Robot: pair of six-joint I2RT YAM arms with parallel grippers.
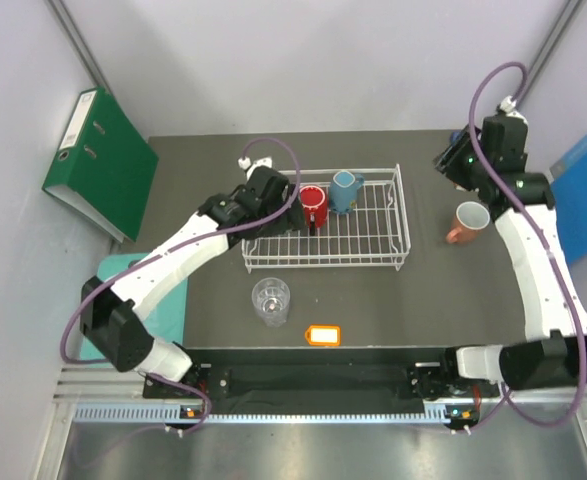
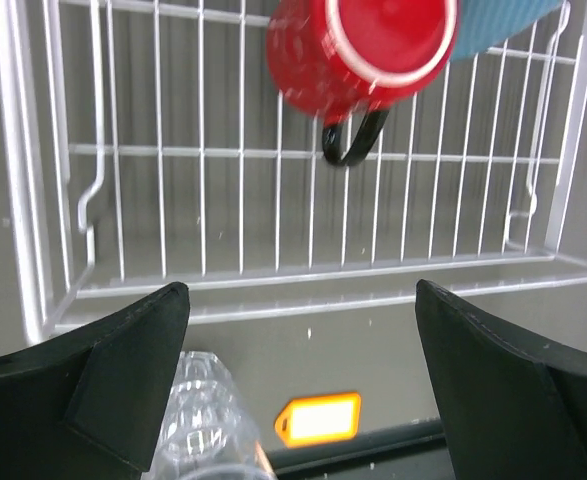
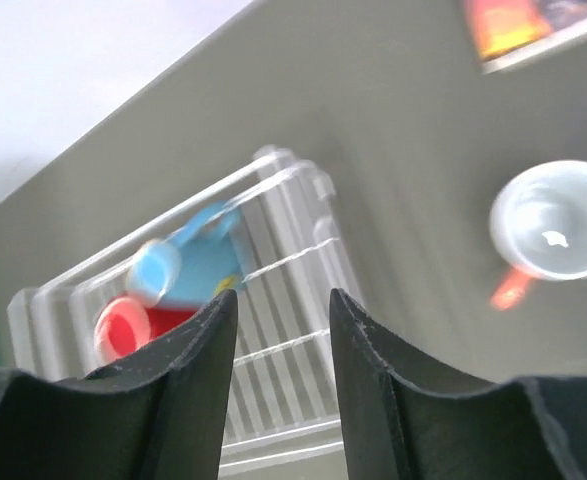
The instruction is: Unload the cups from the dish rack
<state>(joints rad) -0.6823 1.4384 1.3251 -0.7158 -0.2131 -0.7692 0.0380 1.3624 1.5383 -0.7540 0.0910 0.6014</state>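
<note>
Just past the fingers (image 2: 123,380) of the left gripper (image 2: 301,290), the dish rack (image 2: 223,310) spans the table (image 2: 423,340). Inside it, the first mug (image 2: 353,50) sits beyond the gap between the fingers, nearer the right-hand one, with the second mug (image 2: 503,25) behind it to the right. On the near side of the rack, a glass tumbler (image 2: 208,420) stands by the left-hand finger and a tag (image 2: 318,420) lies between the two. For the right gripper (image 3: 283,300), the rack lies ahead of both fingers, its two mugs beyond the left-hand one. A third mug (image 3: 553,225) stands on the table, right of the right-hand finger.
</note>
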